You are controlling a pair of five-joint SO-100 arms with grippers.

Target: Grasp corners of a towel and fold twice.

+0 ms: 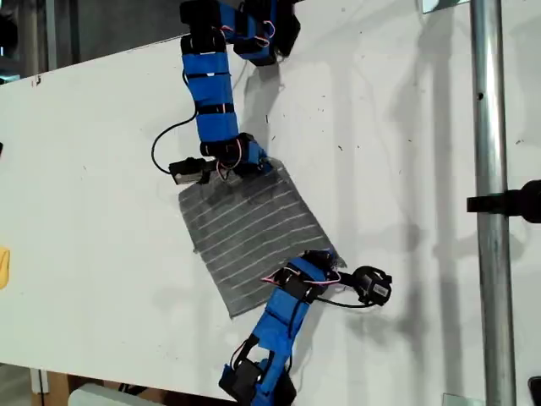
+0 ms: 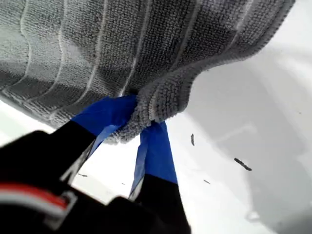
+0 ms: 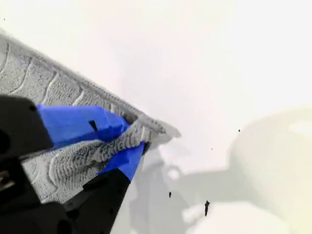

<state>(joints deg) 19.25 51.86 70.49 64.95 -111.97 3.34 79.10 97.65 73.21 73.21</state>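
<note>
The towel (image 1: 249, 233), dark grey with thin white stripes, lies spread flat on the white table in the exterior view. My first gripper (image 1: 328, 258) comes in from the exterior view's top and is shut on the towel's upper corner. That corner bunches between the blue fingertips (image 2: 155, 141), and the towel (image 2: 122, 44) rises beyond them. My second gripper (image 1: 264, 165) reaches up from the exterior view's bottom. It is shut (image 3: 136, 136) on the towel corner nearest the exterior view's right, whose tip pokes past the blue fingers (image 3: 83, 124).
A vertical metal pole (image 1: 490, 169) with a black clamp (image 1: 516, 201) stands at the exterior view's right. A yellow object (image 1: 4, 266) shows at that view's left edge. The white table (image 1: 101, 169) bears small dark specks (image 2: 242, 165).
</note>
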